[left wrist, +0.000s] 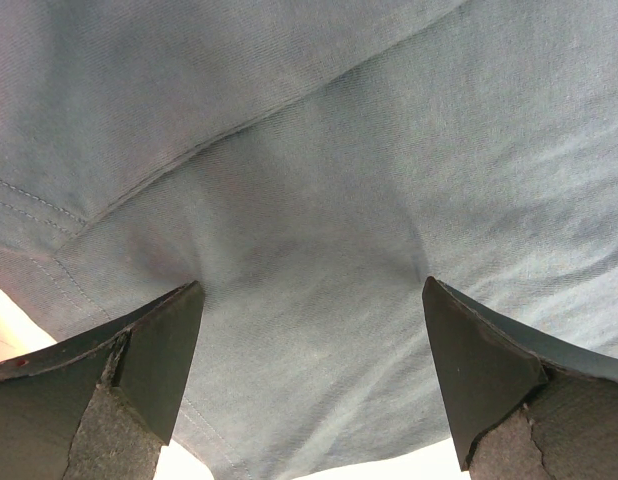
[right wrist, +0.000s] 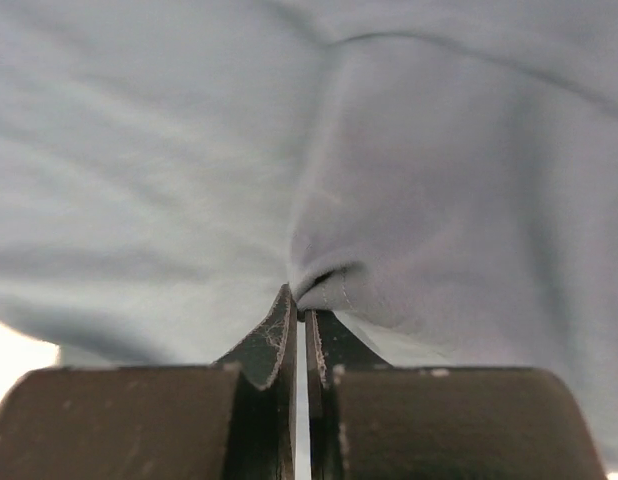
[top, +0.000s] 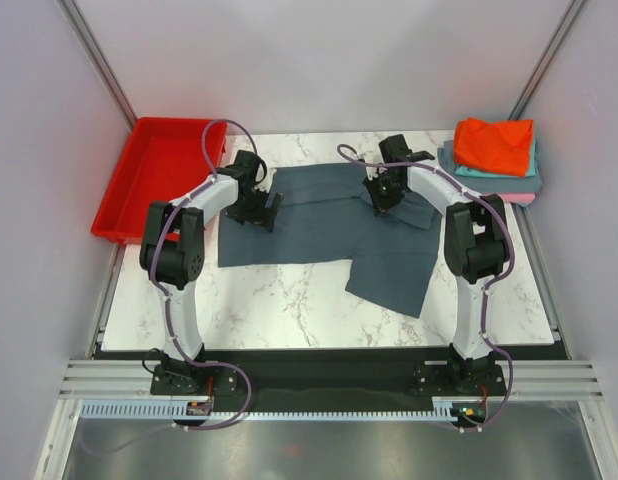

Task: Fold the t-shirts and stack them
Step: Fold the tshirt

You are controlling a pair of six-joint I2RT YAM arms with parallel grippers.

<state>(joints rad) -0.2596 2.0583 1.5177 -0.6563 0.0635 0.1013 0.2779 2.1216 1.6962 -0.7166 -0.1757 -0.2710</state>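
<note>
My right gripper (right wrist: 301, 308) is clenched on a pinched fold of the slate blue-grey t-shirt (top: 309, 230), and the cloth bunches just ahead of its tips. My left gripper (left wrist: 314, 300) is released, its fingers (left wrist: 159, 345) spread wide over the shirt's left part. The shirt lies on the marble table (top: 279, 300) beneath both hands. Out past my right hand, an orange-red t-shirt (top: 494, 143) tops a folded stack.

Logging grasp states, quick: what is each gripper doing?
Left gripper: open, over the slate t-shirt.
Right gripper: shut on the slate t-shirt.
</note>
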